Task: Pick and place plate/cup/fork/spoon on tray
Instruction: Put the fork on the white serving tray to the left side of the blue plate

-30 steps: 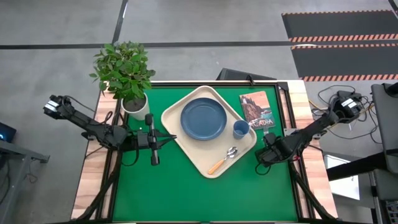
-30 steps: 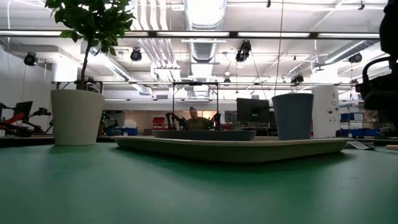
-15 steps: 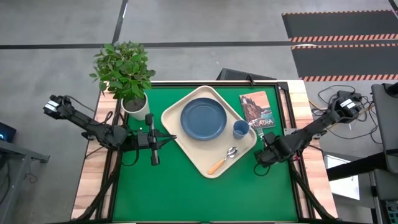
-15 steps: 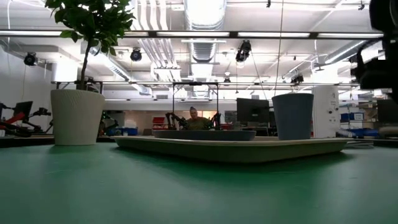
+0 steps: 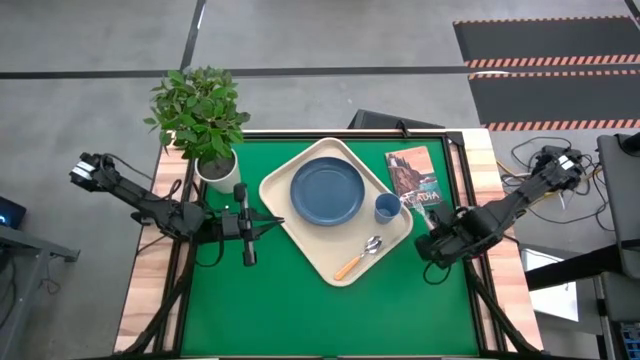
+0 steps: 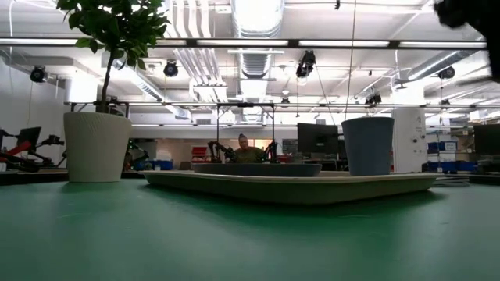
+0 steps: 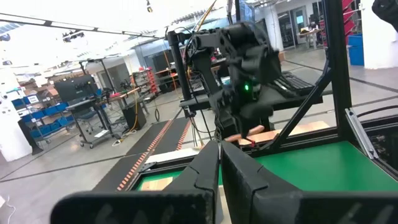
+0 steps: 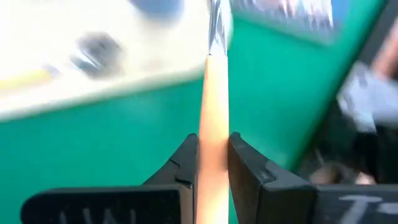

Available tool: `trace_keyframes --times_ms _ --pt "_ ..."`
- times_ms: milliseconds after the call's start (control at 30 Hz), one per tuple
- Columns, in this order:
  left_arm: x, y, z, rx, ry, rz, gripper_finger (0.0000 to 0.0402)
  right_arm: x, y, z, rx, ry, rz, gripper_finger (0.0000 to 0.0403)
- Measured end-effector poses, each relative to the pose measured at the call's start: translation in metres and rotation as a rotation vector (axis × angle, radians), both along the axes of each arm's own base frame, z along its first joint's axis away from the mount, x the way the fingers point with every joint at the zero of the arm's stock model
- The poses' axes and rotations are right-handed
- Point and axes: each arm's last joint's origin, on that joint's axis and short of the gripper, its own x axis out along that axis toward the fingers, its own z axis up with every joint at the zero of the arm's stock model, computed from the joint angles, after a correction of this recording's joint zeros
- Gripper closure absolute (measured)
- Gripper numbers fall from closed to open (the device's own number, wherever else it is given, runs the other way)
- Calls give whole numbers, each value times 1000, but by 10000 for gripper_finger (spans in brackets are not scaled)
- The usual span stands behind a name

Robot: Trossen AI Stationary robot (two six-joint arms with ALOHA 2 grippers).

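The cream tray [image 5: 300,235] lies mid-table. On it are the blue plate [image 5: 327,190], the blue cup [image 5: 388,208] and the orange-handled spoon [image 5: 360,257]. My right gripper [image 8: 213,140] hovers off the tray's right edge [image 5: 432,242], shut on the fork, whose silver tines [image 8: 217,28] stick out past the fingertips toward the tray. The low view shows only a dark part of that arm [image 6: 469,14] at the top. My left gripper [image 5: 276,221] waits shut by the tray's left edge, holding nothing. My right gripper pinches the fork's light tan handle [image 8: 213,124] between its two fingers. The fork lies along the fingers, with the tines ahead of the fingertips. The fingers slant down from the table's right side. The fork is lifted clear of the green table.
A white pot with a leafy plant [image 5: 205,120] stands at the far left. A book [image 5: 413,175] lies right of the tray at the far right. Bare green mat [image 5: 320,320] stretches along the near side.
My right gripper has shut on the fork beside the book's near end and risen with it. In the low view it has climbed almost out of the top right. The fork has come up off the mat. The left arm has kept still.
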Motion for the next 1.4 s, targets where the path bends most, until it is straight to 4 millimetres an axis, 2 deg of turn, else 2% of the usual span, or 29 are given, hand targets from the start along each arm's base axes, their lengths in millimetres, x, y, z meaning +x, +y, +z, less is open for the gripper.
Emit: trace_keyframes --times_ms 133,233,400,567,700,933,1100,1267,1400 --pt "0 0 0 -17 -2 -2 402 8 5 17 -191 -198 56 361" --pt "0 0 -1 -26 -2 -3 402 19 13 18 -351 -330 126 361" --pt "5 -2 -5 -21 20 -4 402 47 32 0 -592 -543 238 361" --pt "14 -6 -11 -73 11 -8 402 79 53 -23 -797 -649 368 361" --pt "25 -12 -21 -139 21 -15 402 103 71 -31 -928 -688 434 361" --pt "55 -26 -56 -221 75 -23 402 139 96 -39 -1047 -713 552 361" --pt "70 -34 -65 -301 -34 -45 402 163 110 -49 -1123 -679 613 361" --pt "76 -38 -71 -326 -87 -103 401 183 120 -53 -1155 -640 629 361" --pt "79 -40 -74 -320 -78 -129 374 194 125 -53 -1208 -580 615 361"
